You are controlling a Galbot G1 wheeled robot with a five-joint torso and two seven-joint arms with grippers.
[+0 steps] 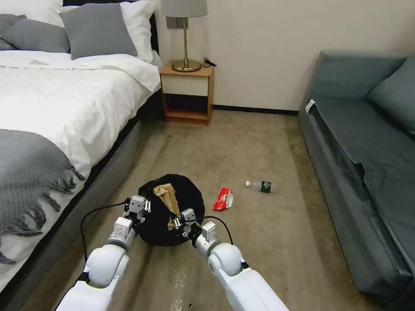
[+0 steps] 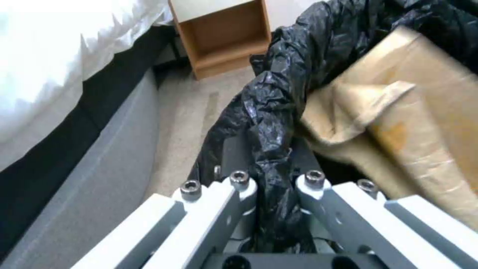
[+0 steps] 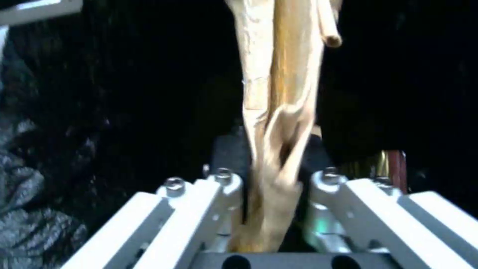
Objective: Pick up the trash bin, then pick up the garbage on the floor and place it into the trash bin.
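Bin at lower centre of head view, rim clamped by left gripper. Brown paper pinched by right gripper, held upright over bin mouth, long axis vertical.

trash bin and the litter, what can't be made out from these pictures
- Round trash bin lined with crinkly black plastic: its bottom, head view, hidden by crumpled brown paper.
- Clear bottle with green label: label text too small, head view.
- Red-and-white snack wrapper: print too small, head view.
- Gold-brown packet: not identifiable.
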